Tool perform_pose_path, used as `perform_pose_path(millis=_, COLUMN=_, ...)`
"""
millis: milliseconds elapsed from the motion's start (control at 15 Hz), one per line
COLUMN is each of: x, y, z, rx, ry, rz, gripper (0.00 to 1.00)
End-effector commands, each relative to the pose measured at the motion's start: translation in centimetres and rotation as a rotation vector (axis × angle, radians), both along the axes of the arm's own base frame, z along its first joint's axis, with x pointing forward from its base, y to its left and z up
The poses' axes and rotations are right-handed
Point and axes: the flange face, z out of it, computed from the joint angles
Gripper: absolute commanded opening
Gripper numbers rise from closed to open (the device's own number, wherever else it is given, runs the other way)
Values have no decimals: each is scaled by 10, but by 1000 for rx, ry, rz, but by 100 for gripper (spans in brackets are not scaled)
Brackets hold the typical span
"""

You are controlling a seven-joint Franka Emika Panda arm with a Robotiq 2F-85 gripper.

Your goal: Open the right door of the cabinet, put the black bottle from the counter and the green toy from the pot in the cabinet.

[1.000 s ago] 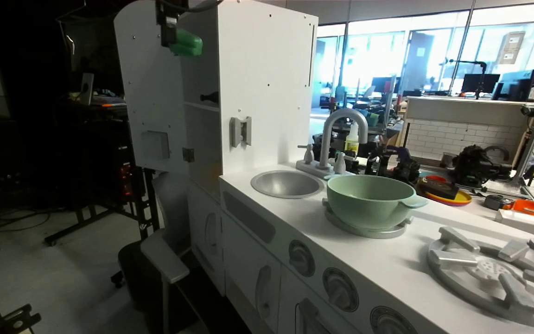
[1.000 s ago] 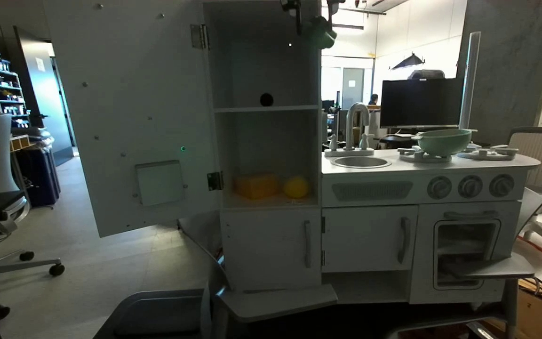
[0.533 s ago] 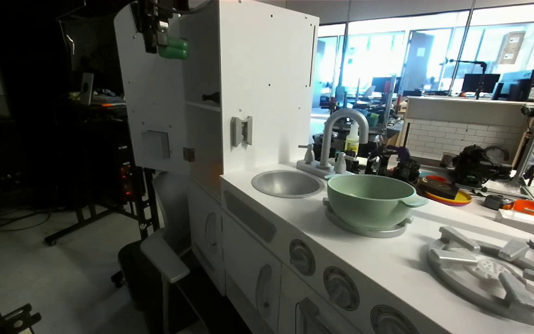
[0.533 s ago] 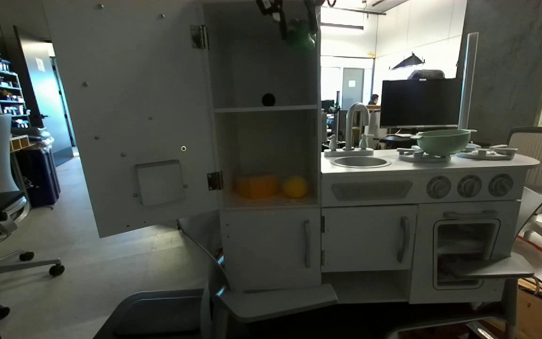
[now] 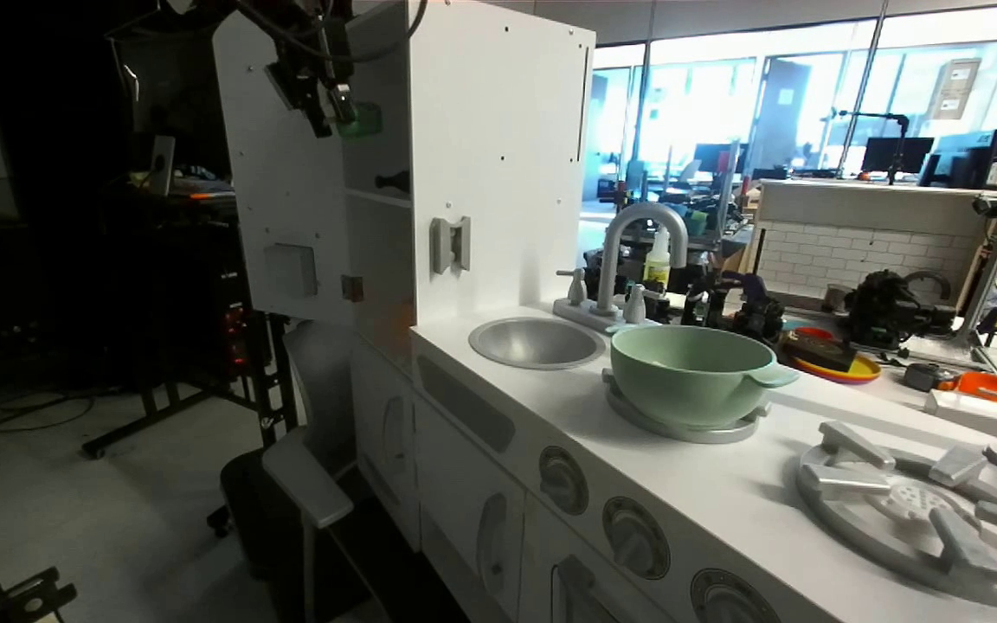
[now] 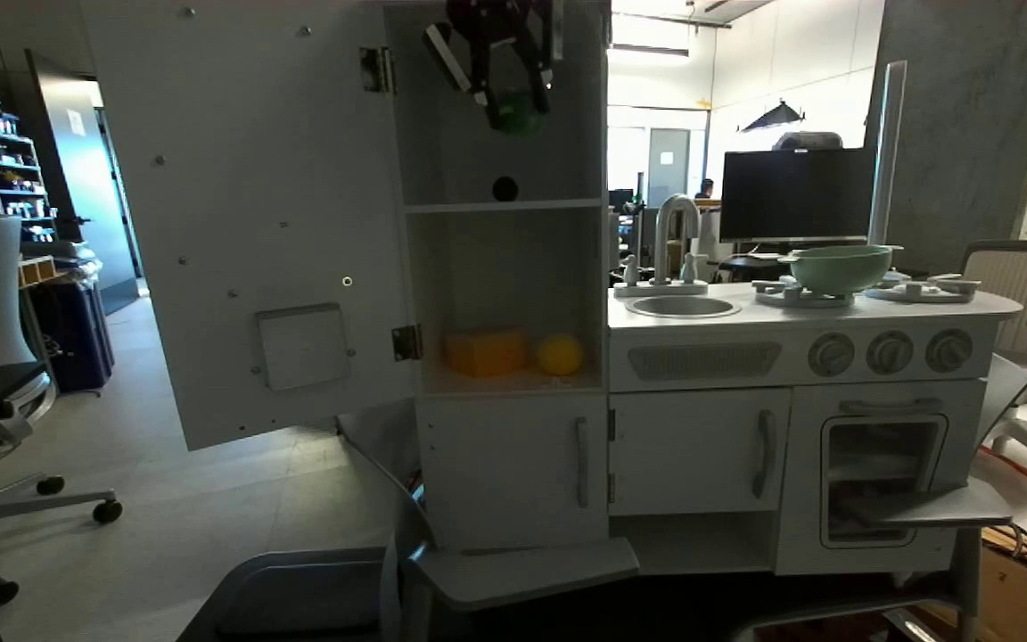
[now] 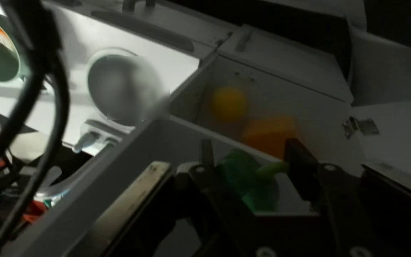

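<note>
Exterior view | End effector [image 5: 336, 124] clamps green toy [image 5: 364, 119] at open cabinet [image 5: 498, 104] | black bottle [image 5: 395, 181] lies on shelf [image 5: 377, 199] | pot [image 5: 693, 385] sits on burner [image 5: 702, 435]

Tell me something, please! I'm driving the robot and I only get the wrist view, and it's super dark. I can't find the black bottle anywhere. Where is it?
Observer: An exterior view shows the black bottle lying on its side on the shelf inside the cabinet.
Operator: Oh, cool! And is my green toy touching that shelf? I can't tell from up here.
Observer: No. In both exterior views the green toy hangs above the shelf, with a clear gap under it.
</note>
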Motion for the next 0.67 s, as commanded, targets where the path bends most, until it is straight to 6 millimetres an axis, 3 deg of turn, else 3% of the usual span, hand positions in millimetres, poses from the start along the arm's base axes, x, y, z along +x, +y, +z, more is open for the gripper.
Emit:
perform_pose_path(millis=0, x=7, y=26, z=9, rx=-4, ry=-185, rz=31, gripper=28)
perform_pose_path(millis=67, x=5, y=35, z=9, rx=-8, ry=-216, rz=38, gripper=28)
perform_pose_path(millis=600, x=27, y=60, z=-69, rx=-77, ry=-383, rz=27, gripper=28)
